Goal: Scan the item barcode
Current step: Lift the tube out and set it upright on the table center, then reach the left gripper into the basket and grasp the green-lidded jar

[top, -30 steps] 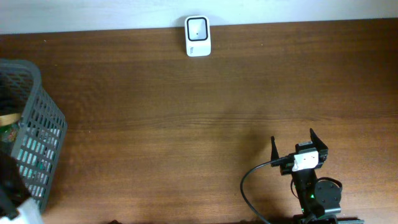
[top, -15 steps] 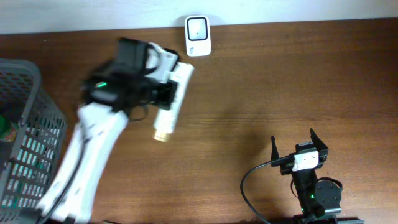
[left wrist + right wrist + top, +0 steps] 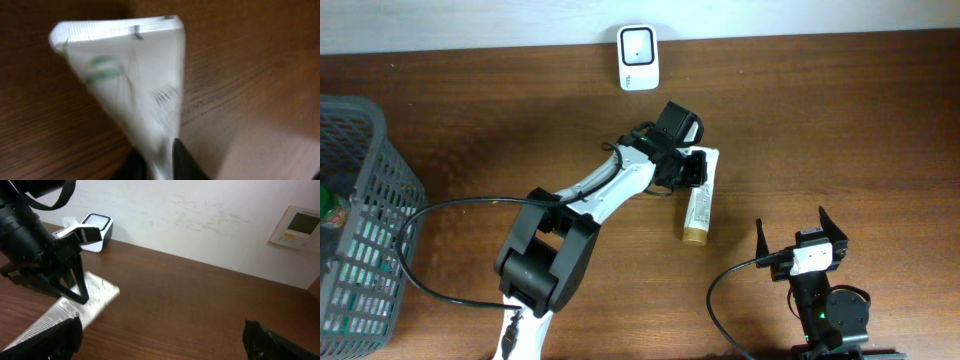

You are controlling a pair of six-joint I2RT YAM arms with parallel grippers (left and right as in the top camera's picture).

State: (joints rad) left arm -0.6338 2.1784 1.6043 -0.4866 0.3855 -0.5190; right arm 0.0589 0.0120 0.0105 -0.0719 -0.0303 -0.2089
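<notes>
The item is a white tube with a gold cap (image 3: 698, 208) and lies lengthwise in the middle of the table, cap toward the front. My left gripper (image 3: 691, 168) is at its flat crimped end. In the left wrist view the blurred tube (image 3: 130, 85) runs down between the two dark fingers (image 3: 182, 160), which press close on it. The white barcode scanner (image 3: 638, 57) stands at the table's back edge, apart from the tube. My right gripper (image 3: 790, 220) rests near the front right, wide open and empty. From the right wrist the tube (image 3: 65, 310) shows at the lower left.
A grey mesh basket (image 3: 380, 200) with several items stands at the left edge. A black cable (image 3: 720, 290) loops beside the right arm's base. A wall panel (image 3: 300, 227) hangs behind the table.
The left arm swung out from the basket with the tube, passed in front of the scanner, and now has the tube low over the middle of the table. The right arm stayed still.
</notes>
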